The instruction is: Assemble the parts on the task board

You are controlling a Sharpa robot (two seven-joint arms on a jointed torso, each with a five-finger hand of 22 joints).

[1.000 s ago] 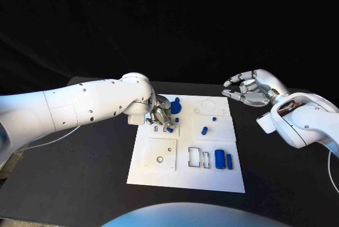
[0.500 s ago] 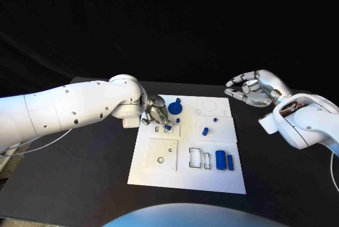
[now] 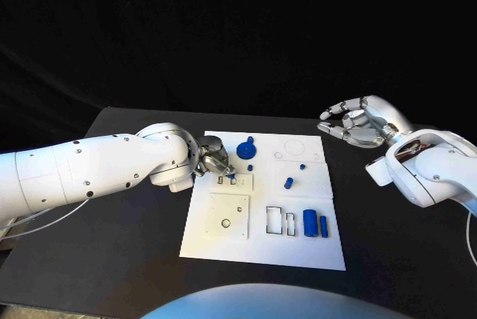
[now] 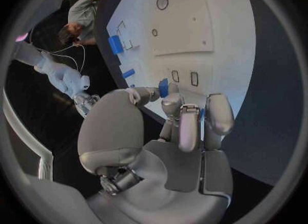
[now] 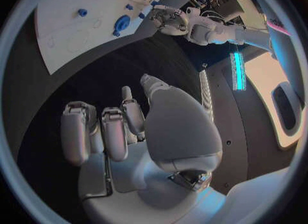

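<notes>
Pinching a small blue plastic part (image 4: 163,87) between thumb and fingertips, the left silver many-fingered hand (image 3: 213,161) hovers at the left edge of the flat white task board (image 3: 260,249) — beside two small slots (near the blue disc-shaped part (image 3: 245,151)); the right silver hand (image 3: 360,122) hangs released, fingers loosely curled, over the black bench (image 3: 119,250) — well apart from the board

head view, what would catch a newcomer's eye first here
The white task board stands out in the middle of the black table, dotted with small blue parts. The left hand sits at the board's left edge, pinching a small blue part. The right hand hangs off the board's far right corner, fingers curled around nothing.
</notes>
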